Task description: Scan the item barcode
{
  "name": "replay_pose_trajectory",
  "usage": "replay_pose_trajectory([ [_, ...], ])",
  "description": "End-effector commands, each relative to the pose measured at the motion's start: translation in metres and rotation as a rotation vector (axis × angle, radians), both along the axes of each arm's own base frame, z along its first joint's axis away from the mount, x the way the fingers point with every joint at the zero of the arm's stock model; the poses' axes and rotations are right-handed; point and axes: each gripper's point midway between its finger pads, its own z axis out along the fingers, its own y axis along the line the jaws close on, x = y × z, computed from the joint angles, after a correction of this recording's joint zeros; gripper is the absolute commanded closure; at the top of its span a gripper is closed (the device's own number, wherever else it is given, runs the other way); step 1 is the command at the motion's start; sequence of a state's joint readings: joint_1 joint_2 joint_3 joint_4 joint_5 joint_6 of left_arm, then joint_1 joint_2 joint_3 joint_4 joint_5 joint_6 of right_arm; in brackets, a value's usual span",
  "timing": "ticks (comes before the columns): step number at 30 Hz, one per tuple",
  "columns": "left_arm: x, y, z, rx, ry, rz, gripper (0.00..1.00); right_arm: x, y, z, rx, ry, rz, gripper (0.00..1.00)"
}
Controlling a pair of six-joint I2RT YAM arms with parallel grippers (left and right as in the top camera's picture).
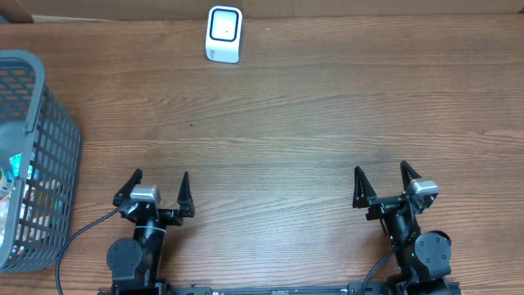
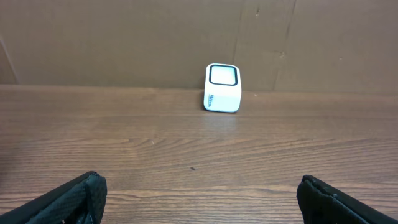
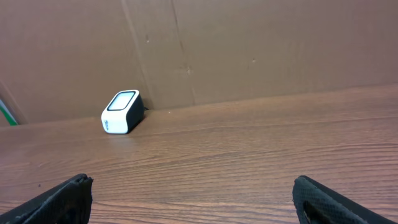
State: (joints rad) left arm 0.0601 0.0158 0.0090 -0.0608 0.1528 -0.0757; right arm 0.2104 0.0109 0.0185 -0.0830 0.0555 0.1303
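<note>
Wooden table (image 1: pixel 286 123) carries a scanner (image 1: pixel 223 34) at 12 o'clock and a basket (image 1: pixel 51 156) at 9 o'clock; the item (image 1: pixel 11 168) lies inside, mostly hidden. Left gripper (image 1: pixel 160 177) and right gripper (image 1: pixel 381 169) stand wide open, empty. Risks: snagging the basket mesh; barcode gripped facing away.

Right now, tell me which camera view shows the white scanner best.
Left wrist view: the scanner sits near centre, facing the camera, its dark-rimmed window and side print visible. Overhead shows the scanner small, from above. Right wrist shows the scanner off to the left, angled.
</note>
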Motion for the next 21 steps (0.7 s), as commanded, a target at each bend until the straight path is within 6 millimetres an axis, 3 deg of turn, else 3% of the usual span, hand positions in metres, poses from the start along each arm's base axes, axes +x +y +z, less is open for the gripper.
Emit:
replay_pose_trajectory([
  [1,-0.0003,-0.0001,-0.0002,-0.006,-0.004,0.002,0.0,-0.0002,0.0018,-0.0024,0.0,-0.001,0.009,0.0],
  [21,-0.0003,-0.0001,-0.0002,-0.006,-0.004,0.002,0.0,-0.0002,0.0018,-0.0024,0.0,-0.001,0.009,0.0],
])
